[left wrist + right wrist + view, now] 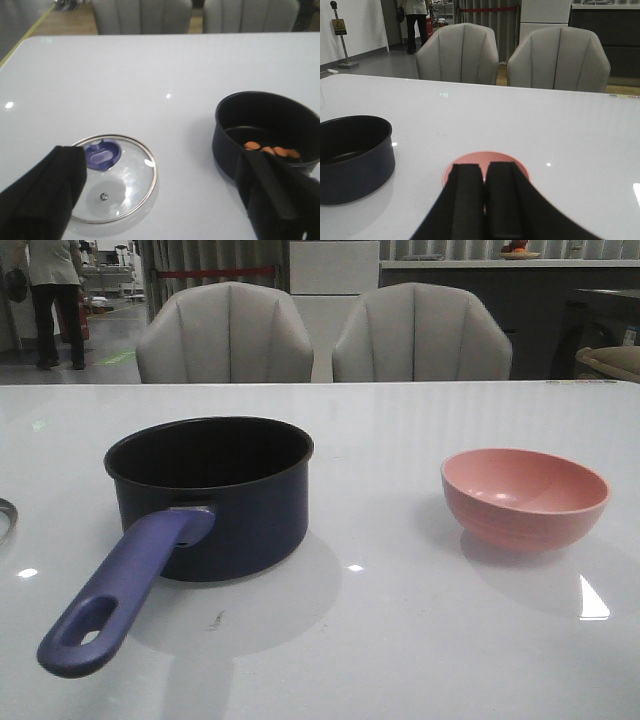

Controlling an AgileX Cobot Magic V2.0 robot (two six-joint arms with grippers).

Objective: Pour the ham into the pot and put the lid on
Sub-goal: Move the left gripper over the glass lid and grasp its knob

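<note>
The navy pot (215, 505) stands left of centre with its purple-blue handle (120, 590) toward me. In the left wrist view, several orange ham slices (272, 150) lie inside the pot (265, 120). The glass lid (120, 182) with its blue knob (102, 154) lies flat on the table left of the pot; only its edge (5, 515) shows in the front view. My left gripper (159, 156) is open wide above the table, one finger over the lid's edge, the other in front of the pot. My right gripper (484, 167) is shut and empty above the pink bowl (485, 155).
The pink bowl (525, 498) sits empty on the right of the white table (380, 640). Two grey chairs (225, 335) stand behind the far edge. A person (55, 290) stands far off at the back left. The pot also shows in the right wrist view (352, 155).
</note>
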